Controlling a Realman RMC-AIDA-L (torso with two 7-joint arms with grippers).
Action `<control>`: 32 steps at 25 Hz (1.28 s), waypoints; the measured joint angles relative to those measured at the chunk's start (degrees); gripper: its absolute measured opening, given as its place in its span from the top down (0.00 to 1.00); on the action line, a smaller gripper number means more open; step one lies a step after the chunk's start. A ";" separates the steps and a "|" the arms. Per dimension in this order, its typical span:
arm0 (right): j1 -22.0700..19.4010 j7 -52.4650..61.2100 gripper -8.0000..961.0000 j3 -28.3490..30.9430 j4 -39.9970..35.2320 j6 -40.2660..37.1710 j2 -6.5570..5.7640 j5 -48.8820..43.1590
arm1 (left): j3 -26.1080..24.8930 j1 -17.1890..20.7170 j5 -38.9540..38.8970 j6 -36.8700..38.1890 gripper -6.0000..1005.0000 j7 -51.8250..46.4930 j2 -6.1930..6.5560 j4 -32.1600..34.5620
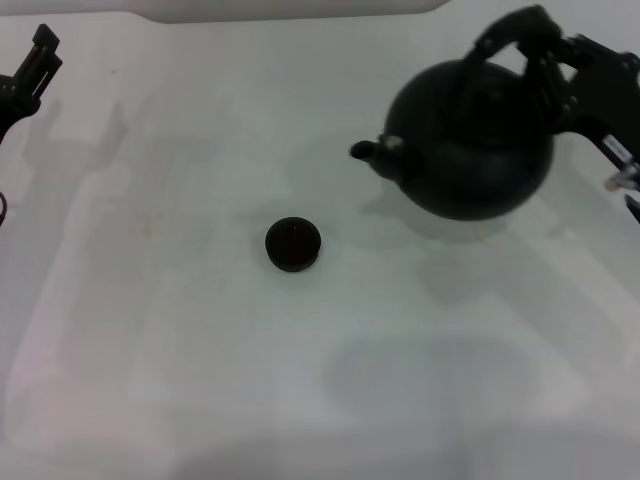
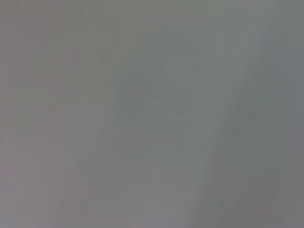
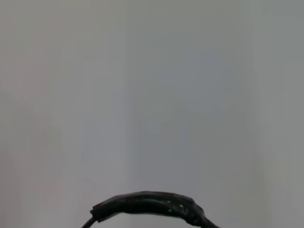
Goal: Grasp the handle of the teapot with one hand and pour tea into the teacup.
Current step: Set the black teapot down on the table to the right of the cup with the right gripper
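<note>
I see the right gripper (image 1: 545,60) reaching in from the upper right of the head view, its fingers clamped on the handle (image 1: 500,38) of the teapot (image 1: 470,140). The pot is tilted, spout toward the frame's left. The teacup (image 1: 293,244) sits near centre, well apart from the spout. The left gripper (image 1: 35,62) is parked at upper left; its fingers I cannot tell.
</note>
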 joint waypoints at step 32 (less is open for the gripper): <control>-1.45 -0.93 0.76 1.20 5.75 3.37 0.28 0.04 | 0.09 -0.24 0.35 0.37 0.11 -0.13 0.00 -0.02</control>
